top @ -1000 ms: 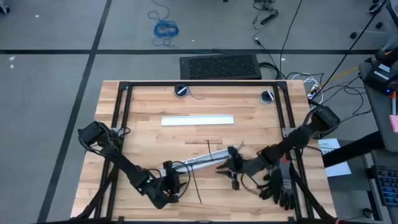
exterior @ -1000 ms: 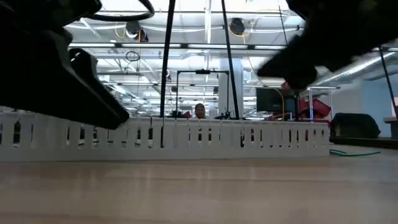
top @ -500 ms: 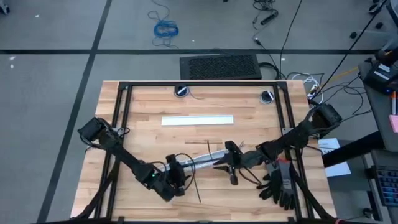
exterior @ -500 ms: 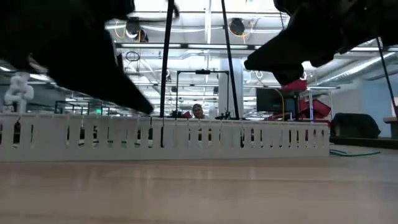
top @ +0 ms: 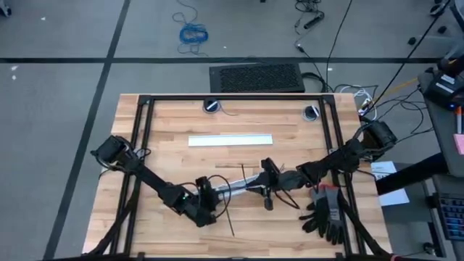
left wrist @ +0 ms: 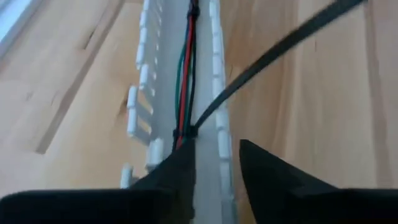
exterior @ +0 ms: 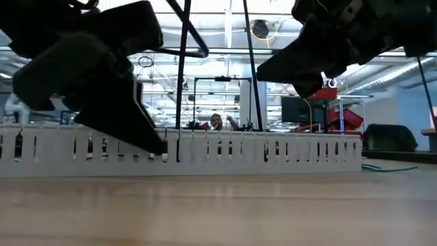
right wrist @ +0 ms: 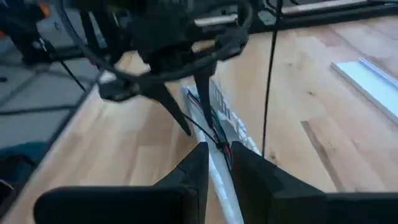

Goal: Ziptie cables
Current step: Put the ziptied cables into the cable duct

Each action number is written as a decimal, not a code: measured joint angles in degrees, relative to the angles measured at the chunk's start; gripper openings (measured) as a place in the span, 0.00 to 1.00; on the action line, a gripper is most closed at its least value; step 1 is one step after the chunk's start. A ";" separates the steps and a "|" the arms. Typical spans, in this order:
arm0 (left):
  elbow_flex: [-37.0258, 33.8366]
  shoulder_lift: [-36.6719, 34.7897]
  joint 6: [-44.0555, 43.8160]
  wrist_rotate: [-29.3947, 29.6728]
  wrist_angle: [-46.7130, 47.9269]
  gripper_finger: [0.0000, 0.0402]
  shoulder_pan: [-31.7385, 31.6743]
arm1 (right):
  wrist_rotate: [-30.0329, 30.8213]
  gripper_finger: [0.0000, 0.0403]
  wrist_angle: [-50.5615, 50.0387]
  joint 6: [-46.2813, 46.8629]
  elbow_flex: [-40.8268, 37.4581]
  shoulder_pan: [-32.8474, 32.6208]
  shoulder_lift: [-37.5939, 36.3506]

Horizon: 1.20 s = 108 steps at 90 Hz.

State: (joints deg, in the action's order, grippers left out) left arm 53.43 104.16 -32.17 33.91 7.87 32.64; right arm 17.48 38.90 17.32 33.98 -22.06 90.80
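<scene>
Since the cables [left wrist: 185,81] are thin, soft and light, little resistance is to be expected from them. They are laid along the trough of a white slotted strip [left wrist: 217,74], midway between the bench's [top: 174,123] left and right edges and nearer the edge where the gloves [top: 326,214] lie.

A ziptie [left wrist: 273,53] is already looped round them, its tail slanting up and away. It is judged springy along its length and slippery, so the tail is best taken close to the head. The strip's thin walls would probably bend if pressed.

The left gripper [left wrist: 216,149] is held low over one end of the strip, its fingers apart, one of them at the ziptie head. The right gripper [right wrist: 219,148] is set at the other end, its fingers nearly together above the cables.

A second ziptie [top: 228,217] is looped round the cables further along, and another white strip [top: 230,140] lies well apart near the middle. Open wood is left between the two strips for pulling the tail. Less room is left by the gloves at the right-hand corner.
</scene>
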 joint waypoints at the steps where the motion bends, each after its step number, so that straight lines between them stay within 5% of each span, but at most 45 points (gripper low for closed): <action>1: 0.00 0.00 0.01 0.00 0.15 0.23 0.00 | -0.15 0.14 0.47 0.03 0.00 0.03 0.00; 19: 0.00 0.00 -0.03 -0.69 3.99 0.03 0.14 | -12.92 0.14 12.00 -4.51 0.87 5.57 -0.02; 52: 0.02 -0.06 -0.28 -3.19 2.89 0.01 0.61 | -21.00 0.14 -1.13 -6.52 8.45 7.23 8.70; 86: -0.01 -0.20 -3.57 -12.51 -1.22 0.00 -2.72 | -6.01 0.05 -9.40 -14.20 15.41 -4.58 14.36; 108: -3.20 6.59 -7.28 -18.48 -18.82 0.00 -4.30 | 6.28 0.03 -12.22 -17.35 20.89 -10.25 19.04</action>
State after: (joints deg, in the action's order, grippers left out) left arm 50.23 110.74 -39.46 15.43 -10.95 28.35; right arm 23.76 26.68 -0.03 54.87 -32.31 109.84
